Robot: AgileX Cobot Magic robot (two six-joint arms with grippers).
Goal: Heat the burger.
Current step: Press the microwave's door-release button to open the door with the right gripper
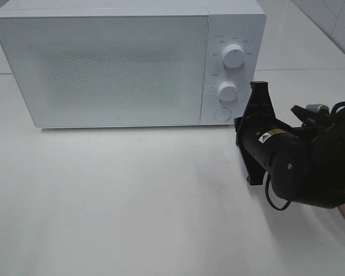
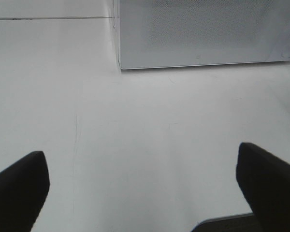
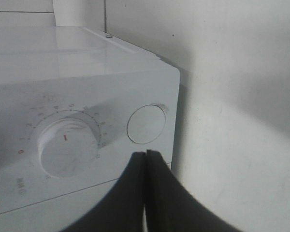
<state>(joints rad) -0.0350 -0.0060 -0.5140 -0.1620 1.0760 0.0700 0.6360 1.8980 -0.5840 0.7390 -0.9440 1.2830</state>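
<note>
White bench (image 1: 132, 201), pale and matte. Microwave (image 1: 115, 63): white, at the bench's far edge, door closed and frosted. Burger: not seen in any view; you cannot tell whether it sits behind that door. Left fingers (image 2: 19, 188): spread wide over open bench, holding nothing. Right fingers (image 3: 162, 193): pressed together, empty, tips aimed at the control panel. Round button (image 3: 146, 124): at the panel's lower corner, just ahead of your right fingers, the nearer pair.
</note>
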